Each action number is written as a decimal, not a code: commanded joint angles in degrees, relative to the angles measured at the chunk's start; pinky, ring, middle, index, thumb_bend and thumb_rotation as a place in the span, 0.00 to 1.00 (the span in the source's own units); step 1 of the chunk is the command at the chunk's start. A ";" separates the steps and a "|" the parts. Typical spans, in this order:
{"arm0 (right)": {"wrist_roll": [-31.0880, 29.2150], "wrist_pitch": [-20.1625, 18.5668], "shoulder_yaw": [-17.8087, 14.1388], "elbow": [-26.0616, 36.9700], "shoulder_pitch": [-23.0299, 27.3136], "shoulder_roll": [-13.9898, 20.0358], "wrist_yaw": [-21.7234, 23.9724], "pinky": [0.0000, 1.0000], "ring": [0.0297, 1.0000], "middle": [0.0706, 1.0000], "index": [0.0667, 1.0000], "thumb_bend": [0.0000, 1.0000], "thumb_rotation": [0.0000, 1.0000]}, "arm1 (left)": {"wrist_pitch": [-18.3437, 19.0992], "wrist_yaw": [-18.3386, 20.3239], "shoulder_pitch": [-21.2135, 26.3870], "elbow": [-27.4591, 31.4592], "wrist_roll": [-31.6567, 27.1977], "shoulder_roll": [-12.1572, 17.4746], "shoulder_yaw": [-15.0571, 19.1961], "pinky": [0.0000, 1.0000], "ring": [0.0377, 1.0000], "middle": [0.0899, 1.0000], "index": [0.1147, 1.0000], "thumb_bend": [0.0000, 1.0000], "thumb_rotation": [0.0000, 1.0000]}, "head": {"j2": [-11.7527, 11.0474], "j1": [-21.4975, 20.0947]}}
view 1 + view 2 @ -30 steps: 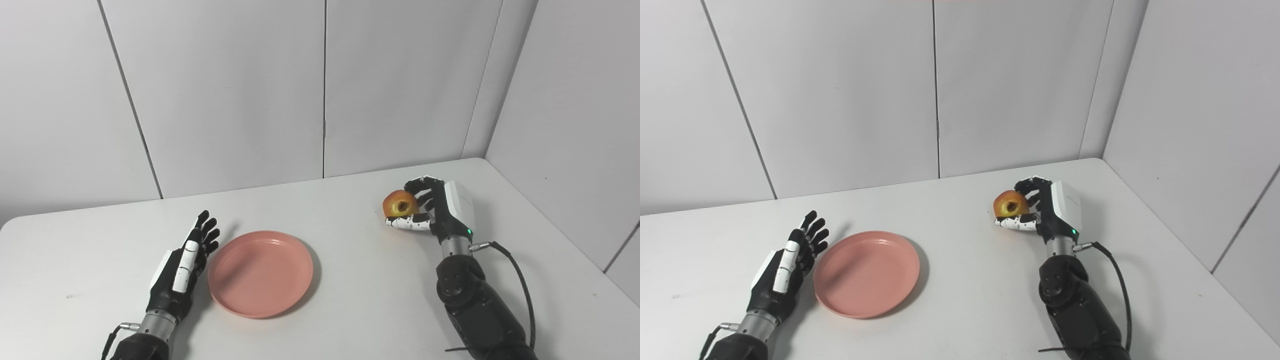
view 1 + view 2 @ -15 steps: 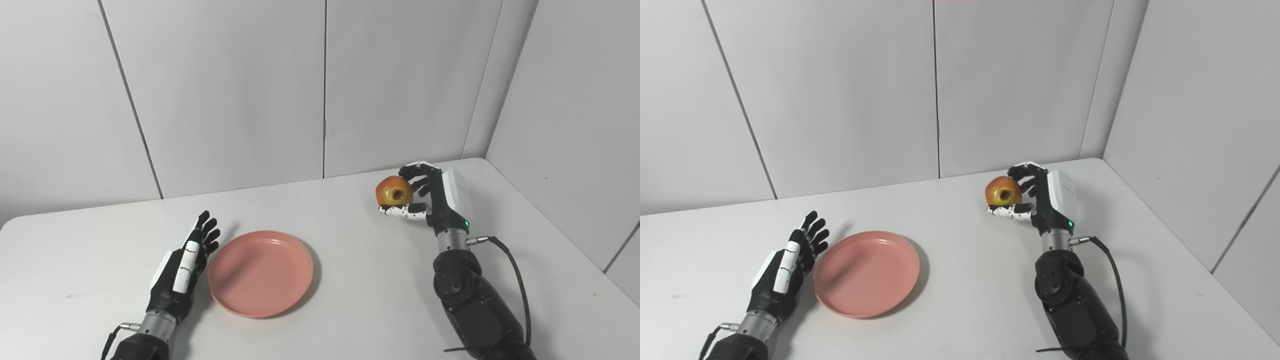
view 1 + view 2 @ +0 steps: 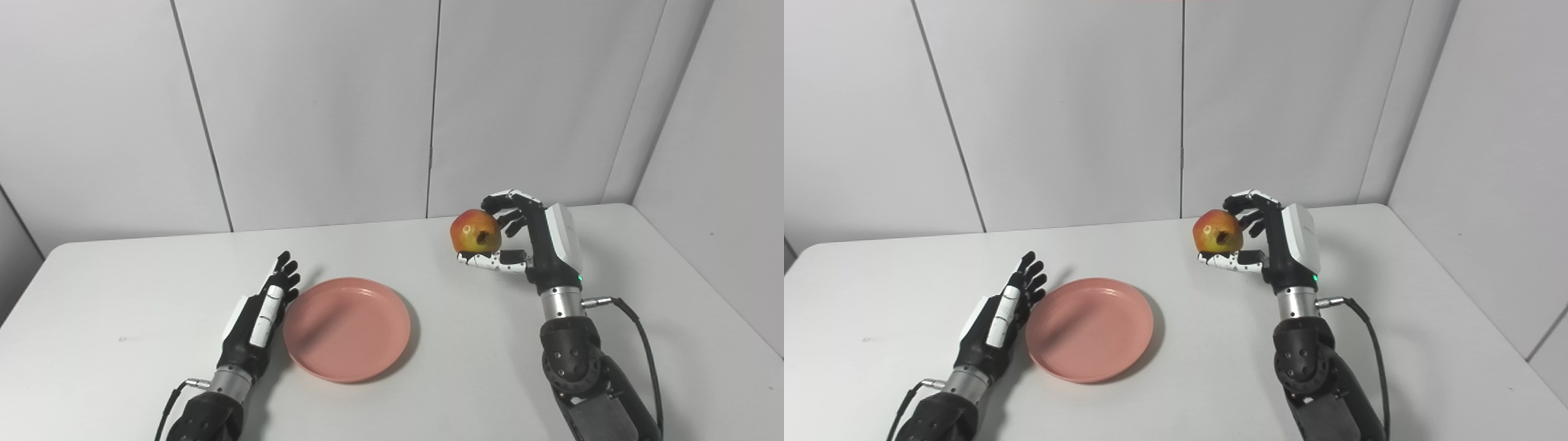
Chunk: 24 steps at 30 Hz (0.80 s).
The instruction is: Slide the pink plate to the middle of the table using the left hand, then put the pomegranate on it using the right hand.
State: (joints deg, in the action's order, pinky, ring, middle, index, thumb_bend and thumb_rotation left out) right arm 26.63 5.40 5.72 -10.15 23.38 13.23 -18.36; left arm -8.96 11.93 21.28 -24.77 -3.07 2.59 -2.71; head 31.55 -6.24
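The pink plate (image 3: 346, 326) lies flat on the white table (image 3: 122, 288), a little left of the middle. My left hand (image 3: 260, 318) rests on its edge against the plate's left rim, fingers straight and apart, holding nothing. A red and yellow pomegranate (image 3: 474, 231) hangs above the table to the right of the plate, its dark crown end facing me. My right hand (image 3: 531, 242) is shut on it, fingers over the top and thumb underneath.
Grey wall panels stand close behind the table and along its right side. A black cable (image 3: 640, 331) loops out from my right wrist over the table's right part.
My right hand has lifted the pomegranate off the table and carried it a little left toward the plate. The camera has shifted, so the whole picture moved right. The left hand and plate stay put.
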 commanded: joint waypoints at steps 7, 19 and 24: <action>-2.18 5.20 0.27 3.36 0.43 -0.32 3.28 0.41 0.41 0.46 0.48 0.51 0.00 | -0.30 -2.93 -0.10 -0.24 2.46 -2.33 -0.83 0.96 0.97 0.99 1.00 0.68 1.00 | 0.01 3.38; -2.83 7.41 2.18 3.97 0.43 -3.20 6.82 0.42 0.41 0.46 0.48 0.52 0.00 | -0.15 -5.35 0.38 -0.80 4.06 -4.18 -1.16 0.95 0.97 0.98 1.00 0.65 1.00 | -0.40 6.75; -1.54 6.99 3.71 3.65 1.07 -4.42 7.59 0.40 0.40 0.46 0.50 0.51 0.00 | -0.71 -5.73 0.66 -1.53 4.39 -4.36 -1.04 0.95 0.97 0.99 1.00 0.65 1.00 | -0.46 6.70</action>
State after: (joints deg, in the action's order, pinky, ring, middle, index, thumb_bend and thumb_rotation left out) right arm 24.46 9.84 9.43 -8.24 21.27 9.04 -10.62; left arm -8.36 6.95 21.61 -25.22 1.36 -1.02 -3.45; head 31.03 0.44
